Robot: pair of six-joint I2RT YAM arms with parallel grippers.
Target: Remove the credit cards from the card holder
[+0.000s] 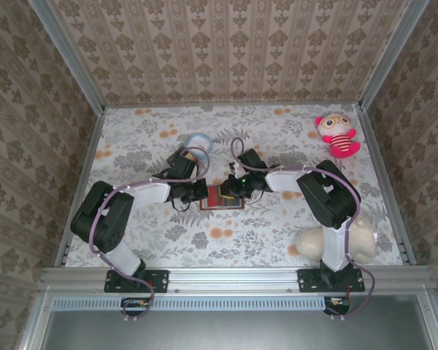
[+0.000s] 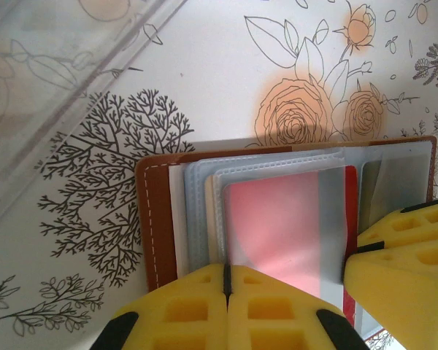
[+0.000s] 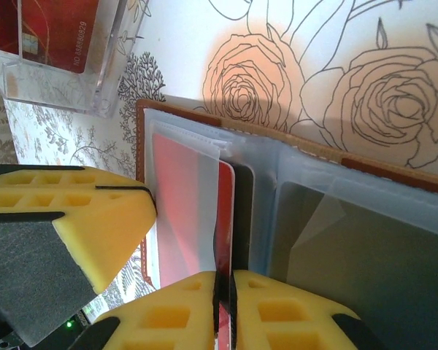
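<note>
The brown card holder (image 1: 223, 199) lies open on the floral table between both grippers, its brown stitched edge (image 2: 157, 219) and clear sleeves showing. My left gripper (image 2: 226, 281) is shut on the near edge of a clear sleeve that covers a red card (image 2: 277, 226). My right gripper (image 3: 224, 284) is closing on the edge of that red card (image 3: 225, 211), which sticks partly out of the sleeve; a dark card (image 3: 241, 211) lies just behind it. The two grippers (image 1: 204, 191) (image 1: 231, 189) face each other across the holder (image 3: 336, 149), almost touching.
A clear plastic box (image 3: 58, 51) holding a red card sits just beyond the holder, also seen from above (image 1: 198, 142). A pink doll (image 1: 338, 135) lies at the back right, a beige plush (image 1: 310, 240) by the right arm's base. Patterned walls enclose the table.
</note>
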